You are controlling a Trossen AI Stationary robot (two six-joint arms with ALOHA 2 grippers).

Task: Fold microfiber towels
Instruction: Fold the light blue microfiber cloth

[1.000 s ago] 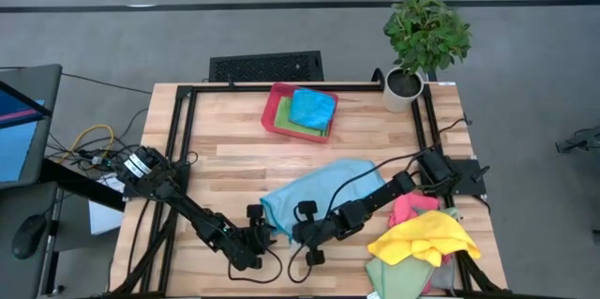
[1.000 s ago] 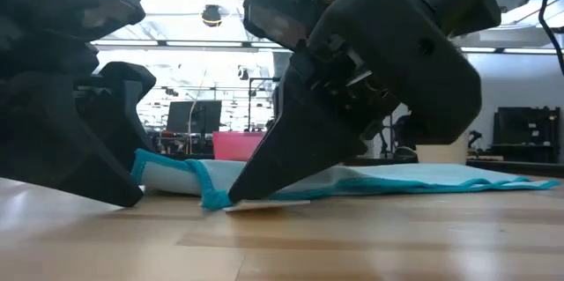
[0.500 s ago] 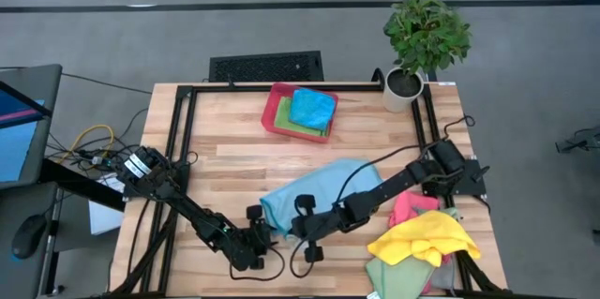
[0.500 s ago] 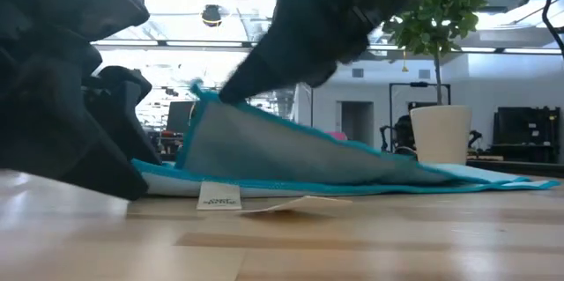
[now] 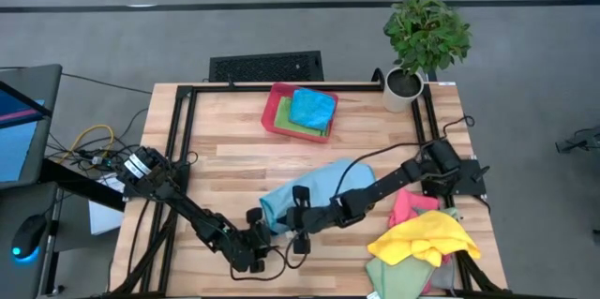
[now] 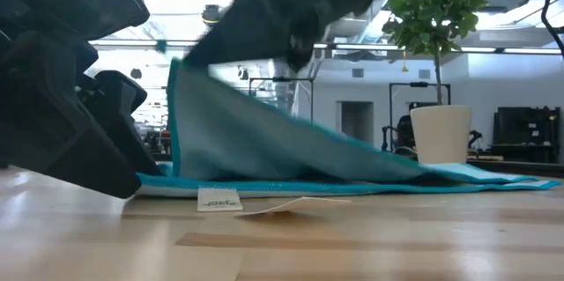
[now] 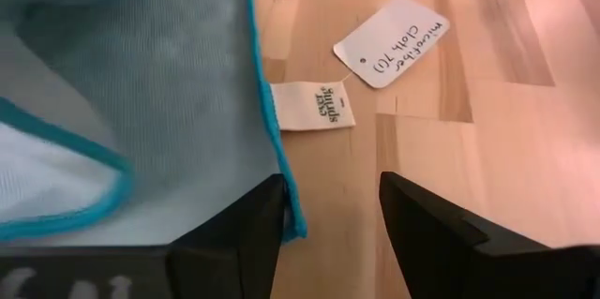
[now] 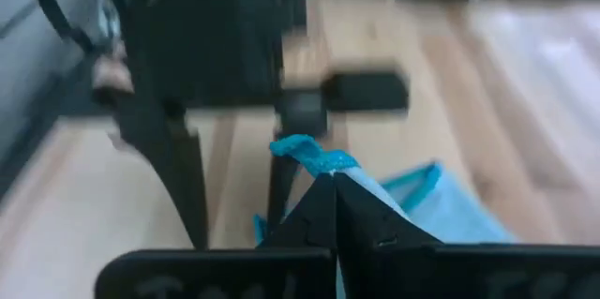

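Corner of light blue towel [image 6: 264, 144] pinched between your right gripper's [image 8: 330, 175] closed fingers, lifted off the desk [image 5: 234, 144]; left gripper [image 7: 328, 210] fingers spread, straddling towel's edge.

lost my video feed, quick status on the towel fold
Right claw shut on light blue towel corner, lifted off the table. Left claw open, low at towel's edge. Paper tag beside it, nothing blocking.

The towel [image 5: 319, 189] is light blue with a teal hem and a white label [image 7: 312, 106]. The tray [image 5: 277, 112] is red, holding blue and green cloths. At the table's right corner lie yellow [image 5: 424, 236], pink [image 5: 410, 207] and green [image 5: 398, 277] towels.
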